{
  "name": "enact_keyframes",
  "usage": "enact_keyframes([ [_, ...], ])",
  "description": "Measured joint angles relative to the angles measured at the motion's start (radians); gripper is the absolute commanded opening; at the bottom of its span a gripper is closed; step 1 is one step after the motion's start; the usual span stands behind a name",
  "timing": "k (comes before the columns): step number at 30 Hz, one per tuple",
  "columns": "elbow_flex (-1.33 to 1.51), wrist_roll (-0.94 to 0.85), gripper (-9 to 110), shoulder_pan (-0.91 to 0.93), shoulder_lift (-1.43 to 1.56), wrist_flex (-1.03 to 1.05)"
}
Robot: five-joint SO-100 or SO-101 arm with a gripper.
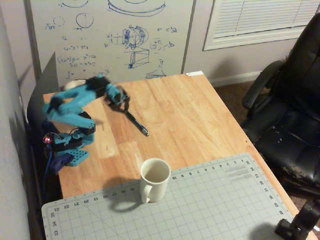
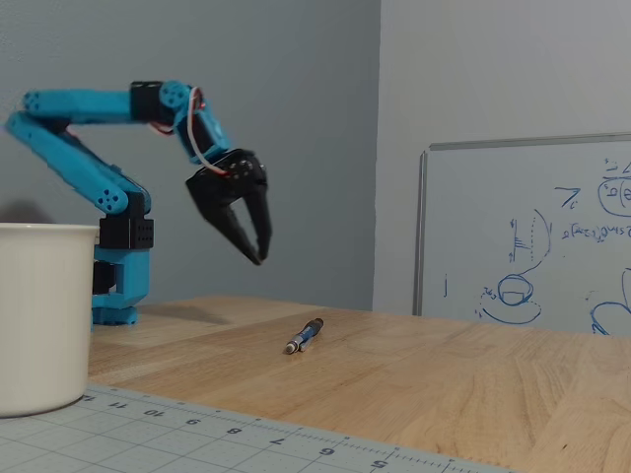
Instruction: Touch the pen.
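Mug point(image 1: 154, 178) near pen point(image 1: 136, 123), claw point(image 2: 260, 248) above

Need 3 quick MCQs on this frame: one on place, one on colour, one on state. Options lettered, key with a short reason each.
1. Where does the pen lie?
A. on bare wood
B. on the cutting mat
C. inside the mug

2. What colour is the mug?
A. red
B. white
C. black

3. How does the claw stand to the pen?
A. clamped on it
B. raised above the table, clear of it
C. pressing it flat

Key: 1 A, the pen rests on the table beyond the mat. 2 B, plainly white. 3 B, the low fixed view shows air under the claw.
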Motion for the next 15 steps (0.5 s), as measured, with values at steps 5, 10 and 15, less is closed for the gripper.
enact_keyframes([
  [5,-0.270,-0.009,1,0.000,-0.368,-0.008],
  [10,-0.413,-0.009,1,0.000,-0.620,-0.008],
  [15,-0.437,-0.009,1,0.000,-0.729,-0.008],
])
